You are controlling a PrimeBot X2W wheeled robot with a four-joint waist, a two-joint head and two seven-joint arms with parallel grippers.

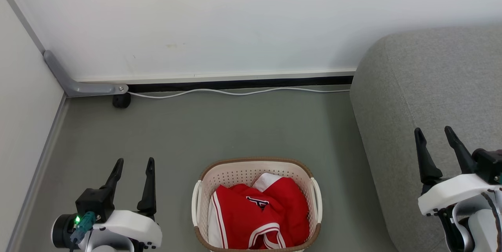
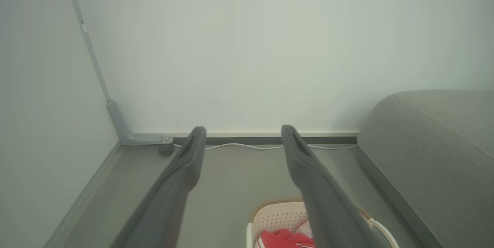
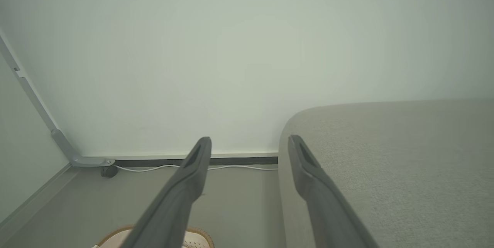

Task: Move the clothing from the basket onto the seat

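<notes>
The cream basket (image 1: 239, 170) with a brown rim stands on the grey floor at the bottom centre of the head view. Red clothing (image 1: 261, 214) with white trim and a black-and-white emblem lies bunched inside it. The grey seat (image 1: 431, 87) rises at the right. My left gripper (image 1: 133, 164) hangs open to the left of the basket, apart from it. Over the seat's front edge, my right gripper (image 1: 433, 132) is open and empty. The left wrist view shows the basket (image 2: 270, 217) and clothing (image 2: 281, 238) below my open left gripper (image 2: 243, 130). The right gripper (image 3: 249, 140) points at the seat (image 3: 386, 155) edge.
White walls meet in a corner at the left with a grey bracket (image 1: 78, 83) and a small black caster (image 1: 121, 101) at its foot. A white cable (image 1: 235, 92) runs along the baseboard. Bare floor lies between basket and wall.
</notes>
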